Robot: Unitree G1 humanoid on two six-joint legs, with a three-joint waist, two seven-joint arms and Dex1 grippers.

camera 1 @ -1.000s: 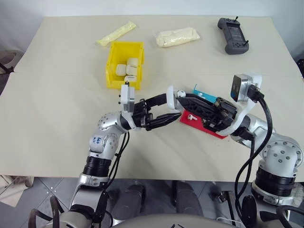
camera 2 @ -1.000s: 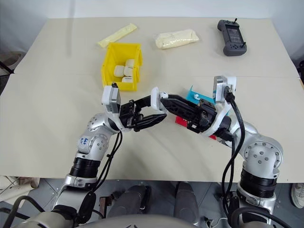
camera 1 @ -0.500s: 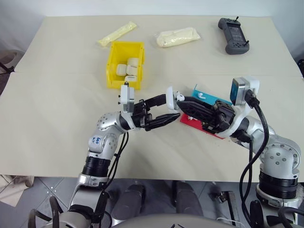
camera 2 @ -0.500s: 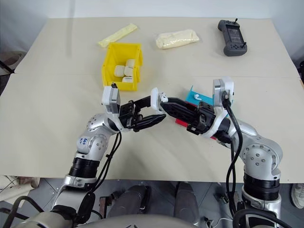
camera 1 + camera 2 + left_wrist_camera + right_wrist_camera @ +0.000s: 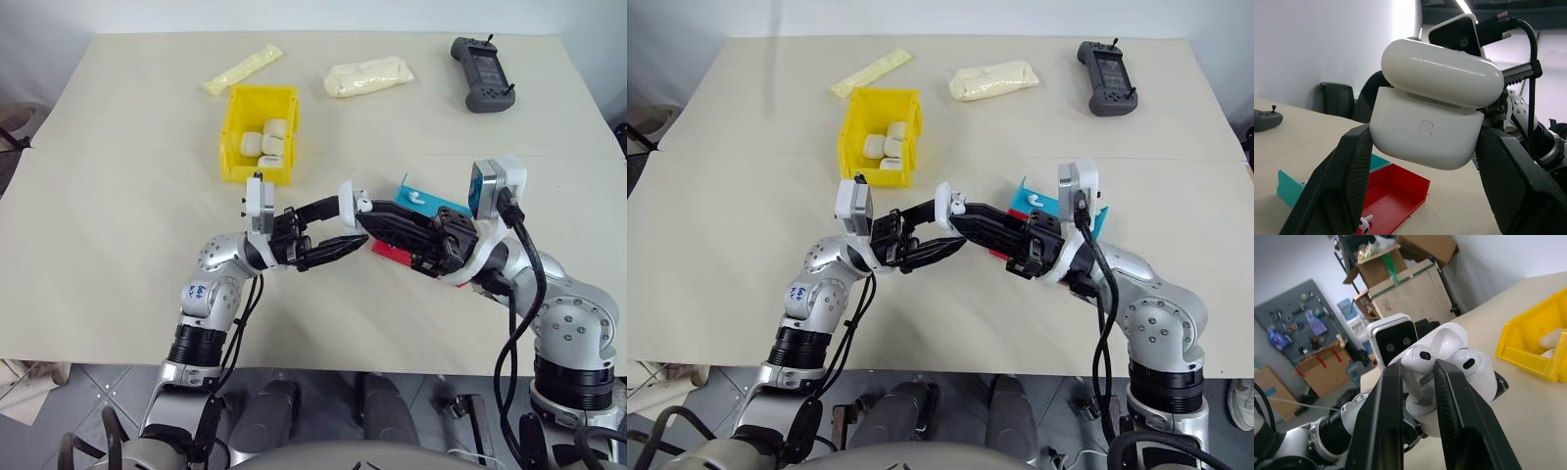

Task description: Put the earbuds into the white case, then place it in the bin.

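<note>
My left gripper [image 5: 351,221] is shut on the white case [image 5: 1435,122] and holds it above the table with its lid flipped open. From the right, my right gripper [image 5: 965,211] is shut on one of the earbuds [image 5: 1418,360], with its stem pinched between the fingers [image 5: 1386,406] right at the case's open mouth. Another earbud [image 5: 1469,362] sits inside the case. The yellow bin [image 5: 235,117] stands behind the grippers, toward the table's far left. It holds several white cases [image 5: 266,142].
A flat red-and-blue tray [image 5: 441,206] lies under my right arm, with a loose earbud [image 5: 416,196] on its blue part. Two pale yellow packets [image 5: 240,69] [image 5: 367,76] and a black handheld controller [image 5: 482,73] lie along the far edge.
My right wrist has rolled and its fingers have edged left with the earbud, closer over the open case. The left gripper and the case have stayed put.
</note>
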